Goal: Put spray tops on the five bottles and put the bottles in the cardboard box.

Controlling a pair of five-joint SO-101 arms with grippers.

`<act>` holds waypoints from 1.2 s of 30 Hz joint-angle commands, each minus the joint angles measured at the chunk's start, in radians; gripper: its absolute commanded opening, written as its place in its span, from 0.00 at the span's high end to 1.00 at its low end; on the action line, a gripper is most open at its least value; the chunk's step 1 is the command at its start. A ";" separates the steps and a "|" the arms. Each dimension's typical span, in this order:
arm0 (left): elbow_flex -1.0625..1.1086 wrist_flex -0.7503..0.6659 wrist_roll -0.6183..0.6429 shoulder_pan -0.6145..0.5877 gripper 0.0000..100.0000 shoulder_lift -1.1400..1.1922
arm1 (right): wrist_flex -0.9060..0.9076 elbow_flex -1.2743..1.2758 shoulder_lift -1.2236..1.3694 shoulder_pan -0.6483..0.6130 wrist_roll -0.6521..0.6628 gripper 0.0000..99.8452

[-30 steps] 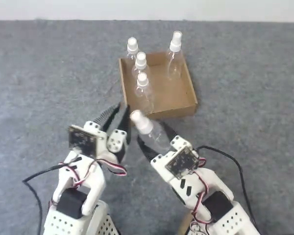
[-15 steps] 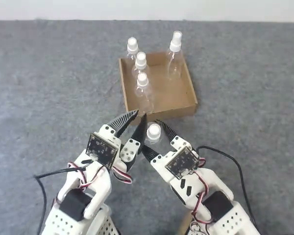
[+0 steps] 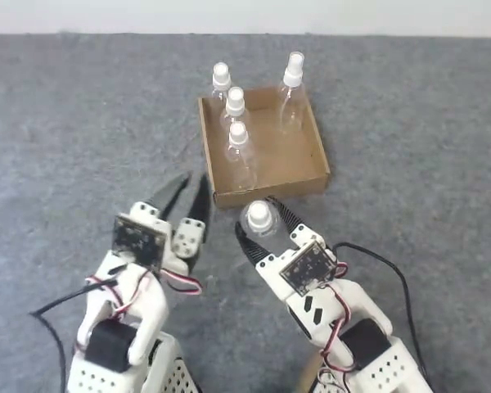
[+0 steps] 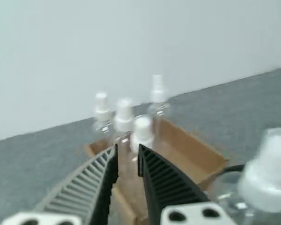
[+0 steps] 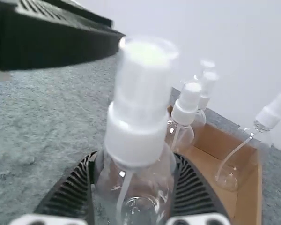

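Fifth bottle point(image 3: 259, 216): spray top on, held upright. To its left, left gripper point(image 3: 190, 187) drawn back from that top, jaws narrowly parted, holding nothing. Reads as capping finished. At centre, right gripper point(image 3: 258, 224) pinching the bottle's body, shifted closer to the cardboard box point(image 3: 270, 188), just short of its near wall. Four other bottles point(image 3: 239, 139) topped and standing there. Judged remaining: lift over the wall, release inside.

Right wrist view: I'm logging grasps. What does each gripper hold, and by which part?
The right gripper holds a spray bottle by its clear body, below the white spray top. The left gripper holds nothing; its jaws stand slightly apart.
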 commanded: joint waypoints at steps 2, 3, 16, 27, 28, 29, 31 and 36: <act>-0.058 0.068 -0.005 -0.183 0.94 -0.002 | -0.016 -0.014 -0.012 0.013 -0.008 0.99; -0.051 0.081 -0.003 -0.206 0.94 -0.002 | -0.016 -0.014 -0.012 0.013 -0.008 0.99; 0.159 0.034 -0.008 -0.362 0.94 -0.002 | -0.013 -0.057 -0.012 0.082 -0.008 0.99; 0.183 0.032 -0.008 -0.377 0.94 -0.002 | 0.229 -0.334 -0.012 0.122 -0.002 0.99; 0.183 0.032 -0.008 -0.377 0.94 -0.002 | 0.236 -0.356 -0.012 0.122 -0.002 0.99; 0.185 0.032 -0.008 -0.377 0.94 -0.002 | 0.239 -0.376 -0.012 0.122 0.000 0.99; 0.185 0.032 -0.008 -0.377 0.94 -0.002 | 0.237 -0.407 -0.010 0.125 0.002 0.99; 0.185 0.032 -0.009 -0.379 0.94 -0.002 | 0.234 -0.479 0.047 0.125 0.041 0.99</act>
